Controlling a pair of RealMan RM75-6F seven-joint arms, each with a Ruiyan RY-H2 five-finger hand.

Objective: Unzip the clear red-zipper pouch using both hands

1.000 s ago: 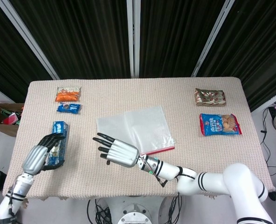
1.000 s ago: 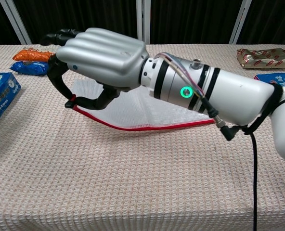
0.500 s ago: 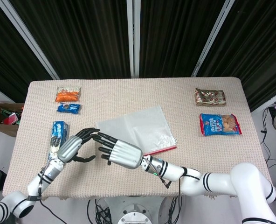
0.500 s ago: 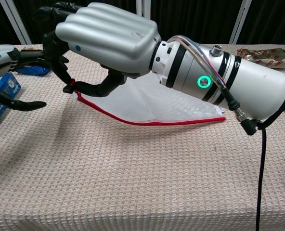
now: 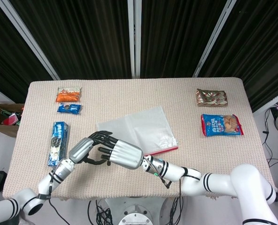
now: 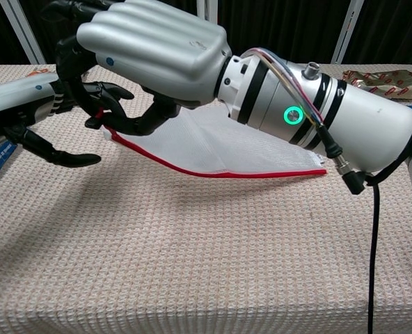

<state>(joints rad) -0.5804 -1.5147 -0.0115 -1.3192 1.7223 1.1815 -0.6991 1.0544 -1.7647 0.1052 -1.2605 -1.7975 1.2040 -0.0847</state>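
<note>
The clear pouch [image 5: 141, 129] lies in the middle of the table, its red zipper [image 6: 192, 169] along the near edge. My right hand [image 6: 157, 49] pinches the zipper's left end between thumb and fingers and holds that corner lifted off the cloth. My left hand [image 6: 67, 104] has come in from the left; its fingers are spread right beside that raised corner and its thumb hangs lower, apart. I see nothing held in it. In the head view the left hand [image 5: 85, 149] and right hand [image 5: 122, 153] meet at the pouch's near left corner, which the hands hide.
A blue cookie box [image 5: 58, 143] lies left of the hands. An orange pack [image 5: 68, 95] and a small blue pack [image 5: 69, 108] sit at the back left. A brown-gold pack [image 5: 211, 97] and a blue snack bag [image 5: 221, 124] are on the right. A cardboard box [image 5: 3, 117] stands off the table's left edge.
My left hand left the blue box and moved right up to the raised zipper end. My right hand lifted that corner slightly and kept its pinch.
</note>
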